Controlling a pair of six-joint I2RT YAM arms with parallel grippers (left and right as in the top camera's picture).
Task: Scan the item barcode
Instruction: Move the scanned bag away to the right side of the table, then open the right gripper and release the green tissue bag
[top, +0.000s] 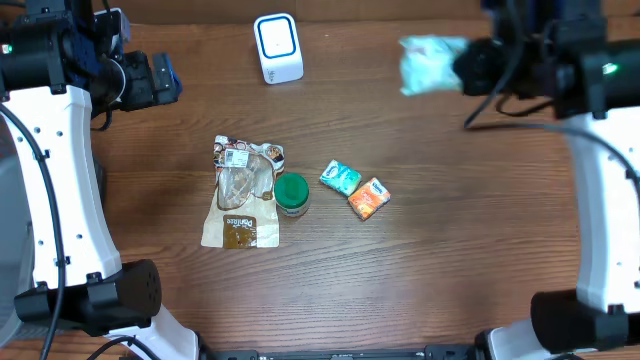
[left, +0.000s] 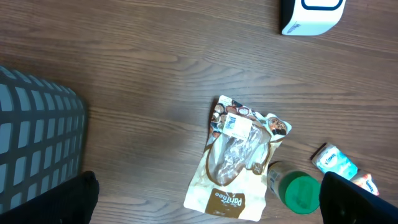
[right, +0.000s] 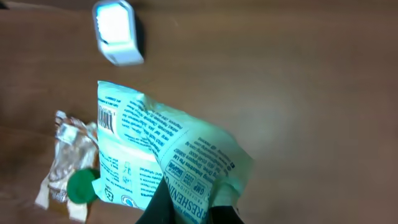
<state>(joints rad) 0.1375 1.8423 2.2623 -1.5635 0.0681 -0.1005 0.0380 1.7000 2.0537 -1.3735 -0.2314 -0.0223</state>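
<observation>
Brown wood-grain tabletop, matte, four goods lying on it plus one scanner. Mint-green packet up in the air at the far right, off the tabletop, pinched at its lower edge by the right gripper, jaws closed tight on the crinkled film. From the right wrist: dark print all over the packet's face, large letters "RESHENING" readable near the grip, start of the word hidden; finer lines of text too small to read. Barcode at the packet's upper left corner in that view, bars clear, turned toward the wrist camera. White scanner at the far middle of the tabletop, blue-rimmed window on its face, well apart from the packet and to its left. Left gripper at the far left, jaws spread wide, holding nothing. Near the middle, flat on the wood: tan pouch with clear window, white sticker label near its top, brown panel at its bottom with pale script, possibly "Pantoo", not certain. Just beside the pouch's right edge, contact not clear: jar with green lid. Further right, teal sachet and orange sachet, close together, print too small to read. At the left edge of the left wrist view, grey gridded surface, nature unclear.
</observation>
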